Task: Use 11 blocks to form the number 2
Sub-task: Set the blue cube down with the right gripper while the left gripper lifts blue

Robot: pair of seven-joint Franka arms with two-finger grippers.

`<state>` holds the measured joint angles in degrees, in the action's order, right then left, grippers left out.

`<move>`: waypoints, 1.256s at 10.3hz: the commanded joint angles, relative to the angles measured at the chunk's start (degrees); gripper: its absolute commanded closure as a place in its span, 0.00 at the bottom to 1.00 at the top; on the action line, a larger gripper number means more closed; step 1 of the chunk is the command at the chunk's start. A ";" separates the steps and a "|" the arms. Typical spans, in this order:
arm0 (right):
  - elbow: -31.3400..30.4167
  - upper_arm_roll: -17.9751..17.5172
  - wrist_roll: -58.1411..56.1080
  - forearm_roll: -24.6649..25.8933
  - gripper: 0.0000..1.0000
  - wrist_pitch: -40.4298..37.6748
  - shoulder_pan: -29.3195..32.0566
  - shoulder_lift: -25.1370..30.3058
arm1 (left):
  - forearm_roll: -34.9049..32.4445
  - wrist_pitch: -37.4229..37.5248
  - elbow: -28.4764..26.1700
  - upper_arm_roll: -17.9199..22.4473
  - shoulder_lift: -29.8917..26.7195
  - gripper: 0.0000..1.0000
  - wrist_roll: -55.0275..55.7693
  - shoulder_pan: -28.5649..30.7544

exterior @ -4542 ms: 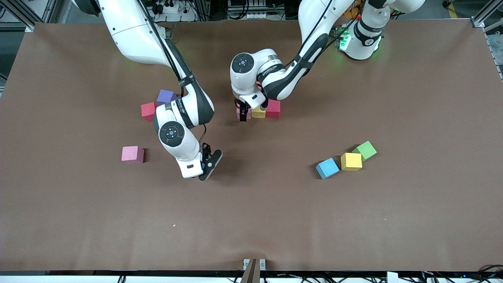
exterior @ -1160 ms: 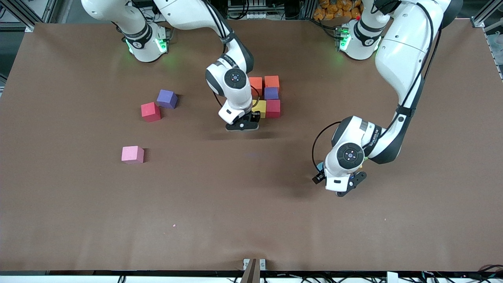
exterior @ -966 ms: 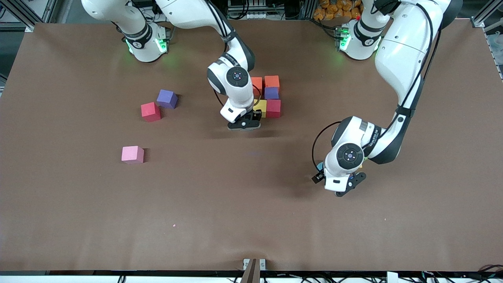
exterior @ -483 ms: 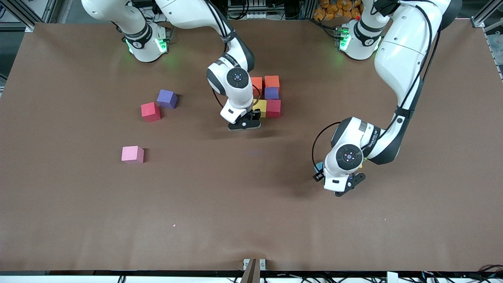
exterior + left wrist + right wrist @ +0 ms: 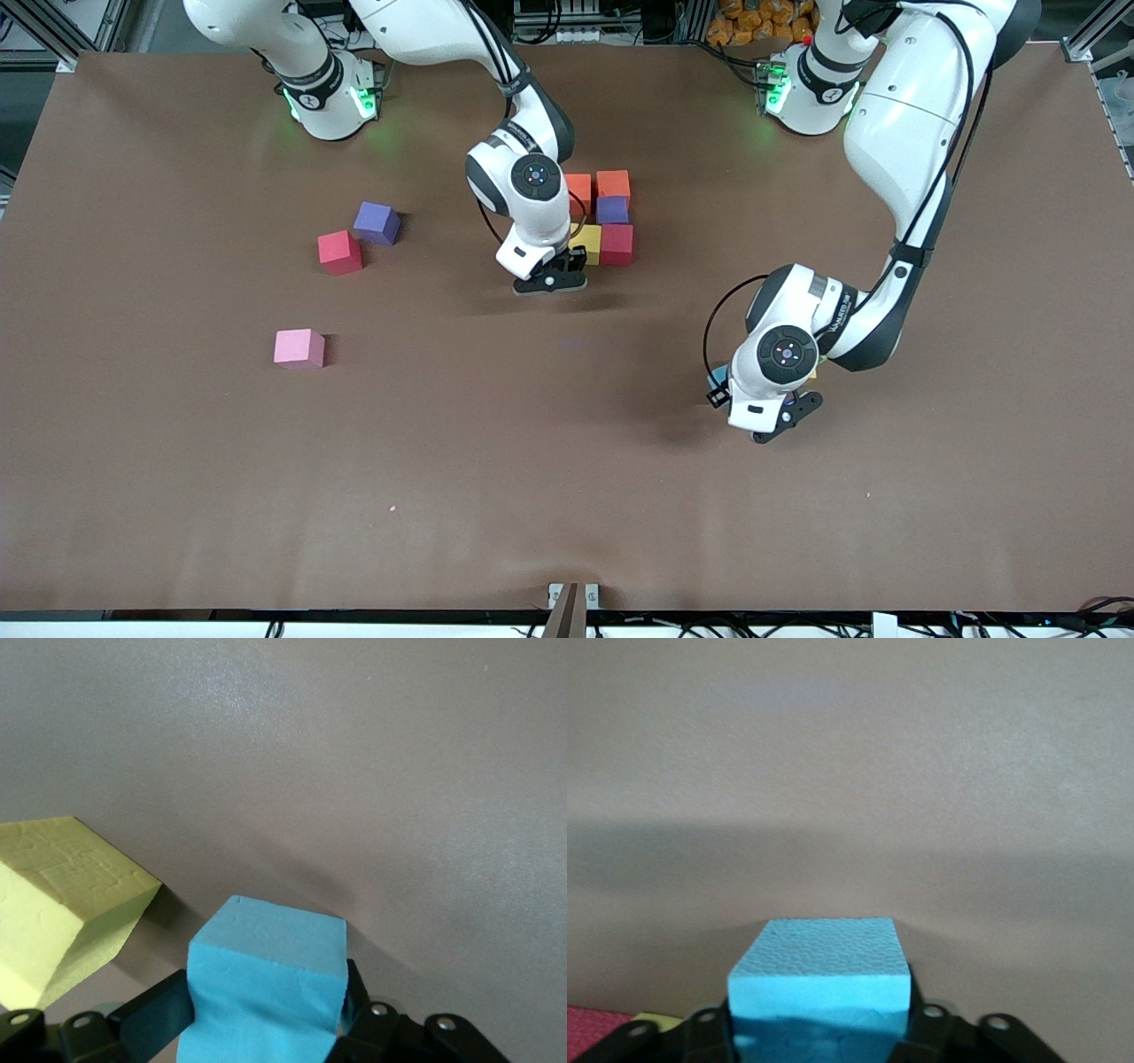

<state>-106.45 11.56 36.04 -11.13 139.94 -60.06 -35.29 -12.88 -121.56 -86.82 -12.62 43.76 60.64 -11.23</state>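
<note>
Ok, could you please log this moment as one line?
left tool: open around loose blue block, beside yellow block | right tool: at second blue block, beside partial digit

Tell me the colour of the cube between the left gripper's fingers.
Light blue cube; it shows best in the left wrist view.

high front view, two close wrist views

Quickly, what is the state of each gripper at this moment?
Left gripper: part open around a light blue block.
Right gripper: around another light blue block; grip cannot be told.
</note>
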 commanded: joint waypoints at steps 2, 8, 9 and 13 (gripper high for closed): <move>0.45 0.31 0.09 0.06 0.00 -3.25 0.55 2.49 | -1.09 -0.16 0.87 -0.21 0.10 0.26 -2.55 1.03; 3.70 0.22 -9.53 -0.21 0.00 -14.06 11.43 8.31 | -0.83 -0.08 0.78 -0.21 0.45 0.29 -2.29 0.68; 3.70 0.22 -14.02 -0.29 0.00 -15.82 13.89 8.31 | -0.83 -0.08 0.78 -0.21 0.62 0.37 -2.29 0.51; 3.27 0.31 -22.92 -0.12 0.00 -21.89 20.50 9.27 | -1.27 -0.16 0.87 -0.30 0.10 0.81 -2.64 0.25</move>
<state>-102.68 12.59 15.85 -11.17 119.90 -41.41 -27.33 -12.88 -121.61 -86.09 -12.69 43.86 58.50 -10.67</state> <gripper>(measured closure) 0.000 0.449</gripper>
